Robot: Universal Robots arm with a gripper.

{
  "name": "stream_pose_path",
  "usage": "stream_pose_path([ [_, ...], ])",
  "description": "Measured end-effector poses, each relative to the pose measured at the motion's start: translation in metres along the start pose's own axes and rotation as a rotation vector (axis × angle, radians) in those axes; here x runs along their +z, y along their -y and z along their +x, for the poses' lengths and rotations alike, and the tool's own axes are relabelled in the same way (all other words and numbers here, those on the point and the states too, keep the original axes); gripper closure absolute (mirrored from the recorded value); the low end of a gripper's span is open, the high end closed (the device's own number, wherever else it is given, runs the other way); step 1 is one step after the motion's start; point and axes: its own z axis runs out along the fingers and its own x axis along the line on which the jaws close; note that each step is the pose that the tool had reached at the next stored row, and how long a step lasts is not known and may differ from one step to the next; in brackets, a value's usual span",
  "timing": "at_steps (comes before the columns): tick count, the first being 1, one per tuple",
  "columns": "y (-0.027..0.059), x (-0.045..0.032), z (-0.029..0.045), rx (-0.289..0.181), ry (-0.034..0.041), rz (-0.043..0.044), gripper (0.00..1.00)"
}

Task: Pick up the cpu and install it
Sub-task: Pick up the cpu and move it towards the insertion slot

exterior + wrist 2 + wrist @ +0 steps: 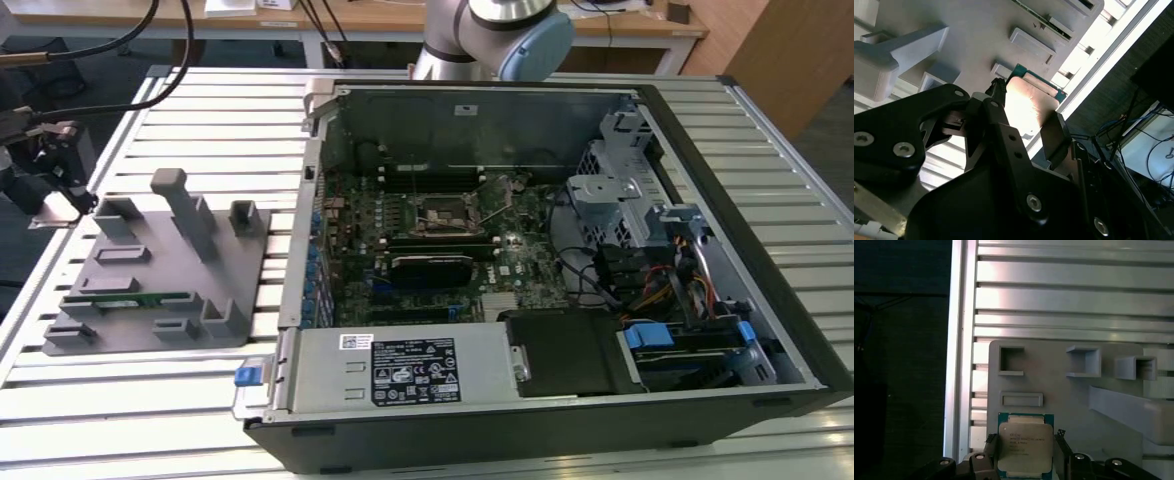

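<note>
The cpu is a flat square chip with a silvery top and a green rim. It sits between the two black fingers of my gripper, which is shut on its edges. In the second wrist view the cpu catches bright light between the fingers of the gripper. In the exterior view the gripper hangs at the far left, just off the left edge of the grey holder tray, with the pale cpu at its tip. The black-and-metal socket lies on the motherboard inside the open case.
The open computer case fills the exterior view's right, with a power supply, a drive cage and cables. A green memory stick lies on the grey tray among upright posts. The slatted table's edge runs close beside the gripper.
</note>
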Motion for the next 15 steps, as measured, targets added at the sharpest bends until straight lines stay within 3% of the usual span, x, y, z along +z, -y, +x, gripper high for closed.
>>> stream_pose_path([
  [8,-0.0006,-0.0072,0.0,0.0,0.0,0.0,0.47],
  [15,-0.0015,-0.0181,0.0,0.0,-0.0001,0.0,0.47],
])
